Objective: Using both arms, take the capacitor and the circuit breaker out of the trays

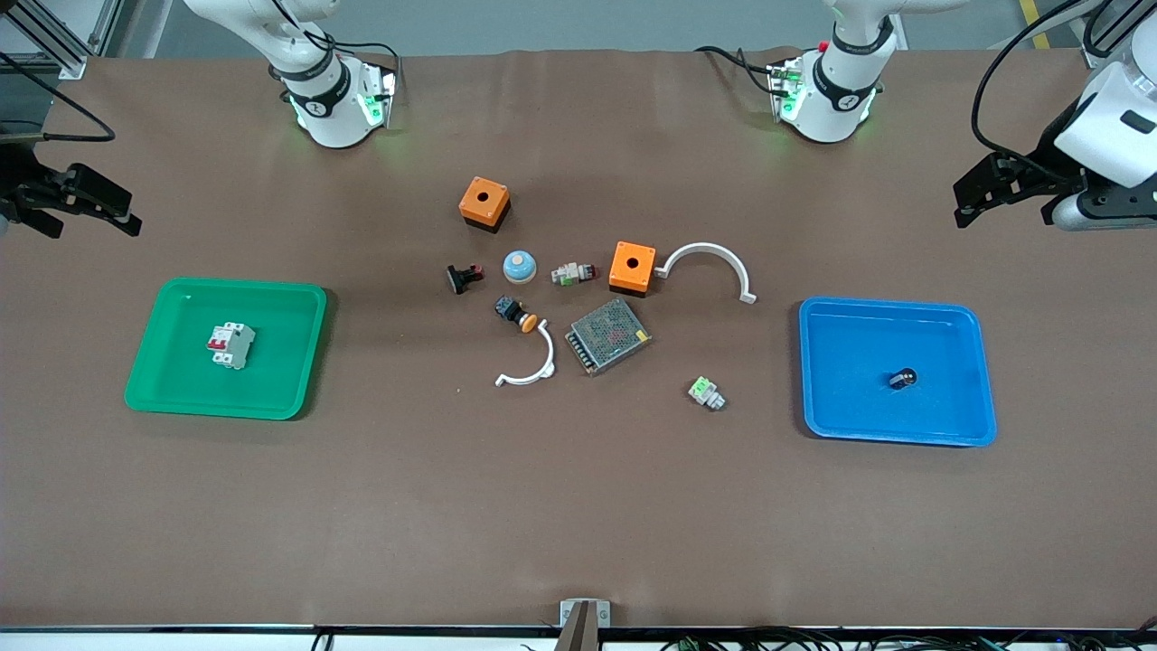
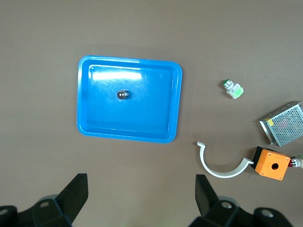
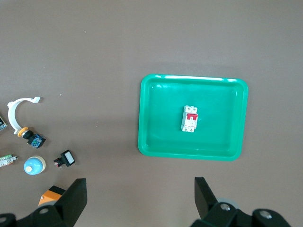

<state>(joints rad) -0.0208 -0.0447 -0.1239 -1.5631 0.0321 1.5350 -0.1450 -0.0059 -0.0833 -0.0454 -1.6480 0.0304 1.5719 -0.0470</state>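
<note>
Green tray [image 1: 298,312]: breaker [image 1: 231,345] | blue tray [image 1: 972,334]: capacitor [image 1: 902,379] | both claws, left [image 1: 981,192] and right [image 1: 86,203], agape, edge-cropped

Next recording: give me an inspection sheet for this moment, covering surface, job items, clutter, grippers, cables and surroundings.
Surface: brown table, no spills seen.
Capacitor: lying in the blue tray toward the left arm's end.
Breaker: lying in the green tray toward the right arm's end, red levers showing.
Clutter: mid-table, two orange boxes, two white curved brackets, metal mesh unit, push-button with orange cap, blue dome, small connector blocks.
Left gripper: open, holds nothing, up over bare table beside the blue tray.
Right gripper: open, holds nothing, up over bare table beside the green tray.
Cables: black cables on both arms, off the table.
Surroundings: nothing seen of concern.
</note>
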